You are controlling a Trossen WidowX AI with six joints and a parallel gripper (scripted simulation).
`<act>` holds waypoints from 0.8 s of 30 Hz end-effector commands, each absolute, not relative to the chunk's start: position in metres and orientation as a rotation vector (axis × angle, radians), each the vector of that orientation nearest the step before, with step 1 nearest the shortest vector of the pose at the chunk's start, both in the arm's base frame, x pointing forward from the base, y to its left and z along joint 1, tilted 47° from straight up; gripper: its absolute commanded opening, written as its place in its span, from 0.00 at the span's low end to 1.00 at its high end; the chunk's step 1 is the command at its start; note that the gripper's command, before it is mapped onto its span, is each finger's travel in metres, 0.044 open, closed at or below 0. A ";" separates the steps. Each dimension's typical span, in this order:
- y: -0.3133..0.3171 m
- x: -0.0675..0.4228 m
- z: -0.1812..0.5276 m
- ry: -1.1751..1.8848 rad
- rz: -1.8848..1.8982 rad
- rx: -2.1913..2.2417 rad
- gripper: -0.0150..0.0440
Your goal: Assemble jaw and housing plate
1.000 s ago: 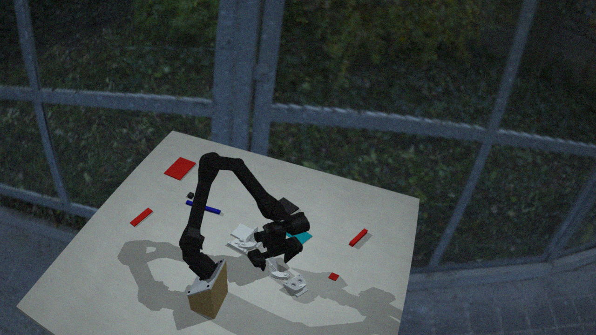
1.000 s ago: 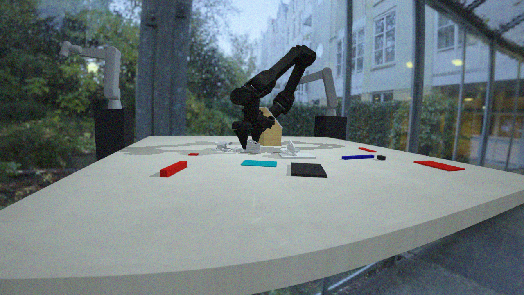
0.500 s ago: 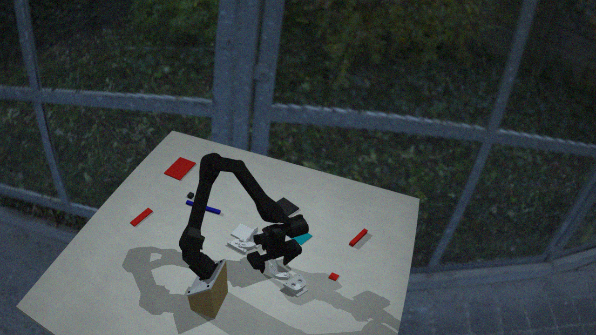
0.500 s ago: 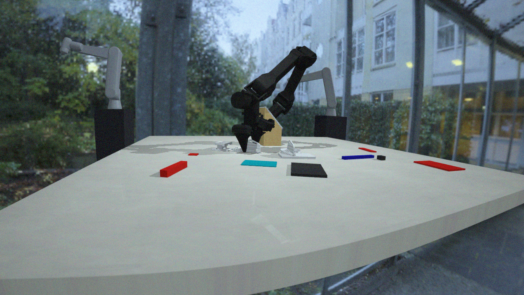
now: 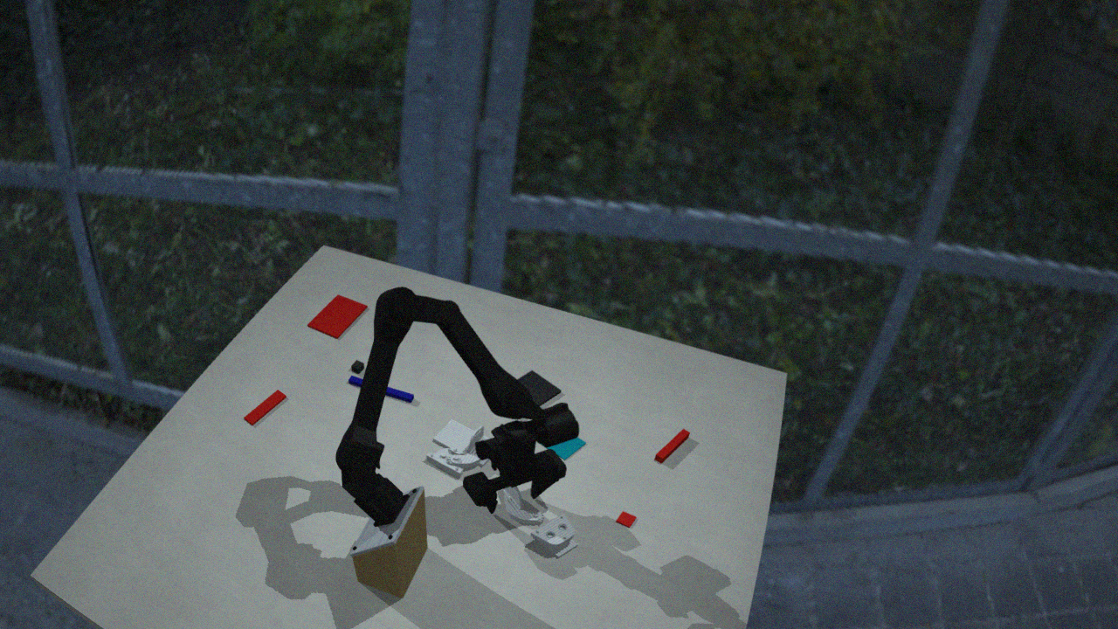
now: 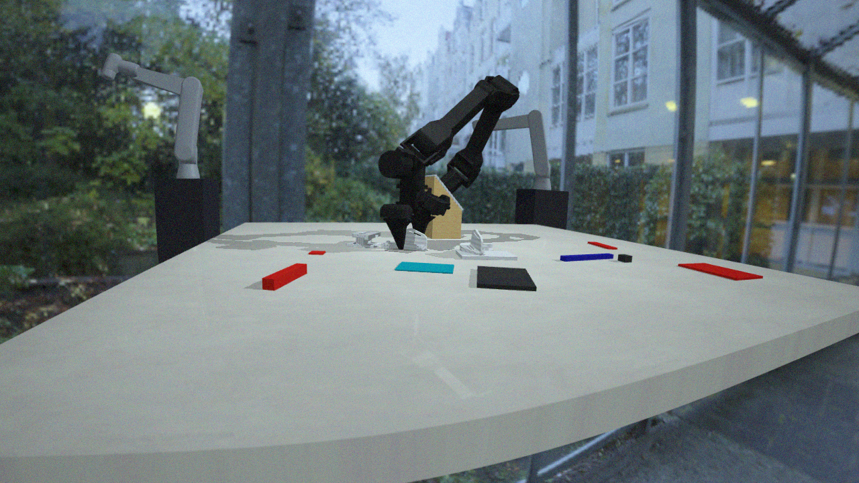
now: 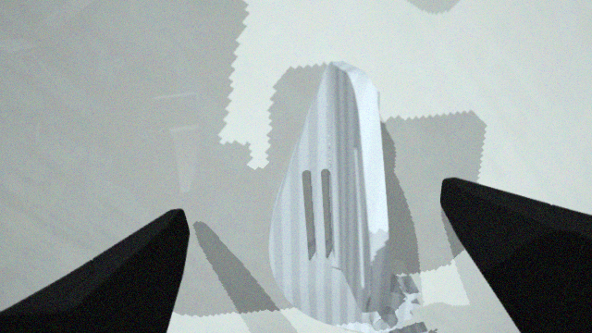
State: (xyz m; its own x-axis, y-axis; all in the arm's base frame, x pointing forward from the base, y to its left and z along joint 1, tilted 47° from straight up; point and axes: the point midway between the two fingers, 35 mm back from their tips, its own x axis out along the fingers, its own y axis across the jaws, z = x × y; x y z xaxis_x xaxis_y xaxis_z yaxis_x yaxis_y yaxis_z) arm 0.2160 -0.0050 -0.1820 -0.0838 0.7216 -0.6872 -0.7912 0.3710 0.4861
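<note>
Fingers (image 5: 515, 501) (image 6: 414, 240) wide apart, straddling the loose jaw (image 6: 414, 240) (image 7: 319, 208)! Pickup looks to be in hand; next, centre, close squarely and lift.
</note>
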 end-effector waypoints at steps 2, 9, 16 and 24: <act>-0.005 0.216 -0.182 1.074 1.255 -0.076 1.00; -0.005 0.216 -0.182 1.075 1.258 -0.082 0.69; -0.005 0.216 -0.182 1.075 1.258 -0.082 0.48; -0.005 0.216 -0.182 1.075 1.258 -0.082 0.48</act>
State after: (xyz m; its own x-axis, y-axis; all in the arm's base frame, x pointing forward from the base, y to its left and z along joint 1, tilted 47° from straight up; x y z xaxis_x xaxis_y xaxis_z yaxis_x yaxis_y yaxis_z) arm 0.2161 -0.0051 -0.1822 -0.0833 0.7209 -0.6880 -0.7919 0.3712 0.4849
